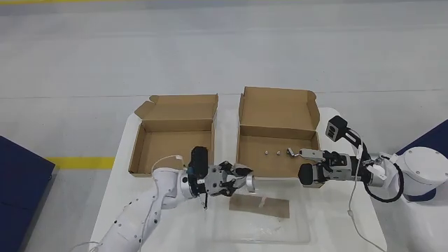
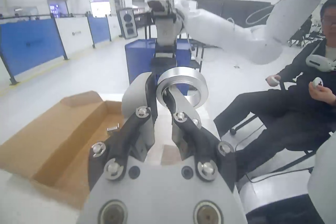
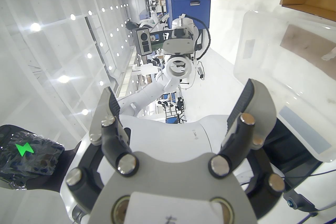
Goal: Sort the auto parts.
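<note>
Ring in hand, sorting partway through.
The left hand (image 2: 157, 97) is clamped on a metal ring (image 2: 191, 72), one finger through its hole, above the desk (image 1: 120, 182) in front of two open boxes. The right box (image 1: 276, 112) already holds a few small parts (image 1: 278, 152). The left box (image 1: 178, 112) looks bare, so the ring likely goes there. A pale bit (image 1: 262, 199) in the clear bin (image 1: 301, 236) may remain. The right hand (image 3: 181, 92), spread wide and holding nothing, hangs by the right box's near edge, crowding any drop there.
</note>
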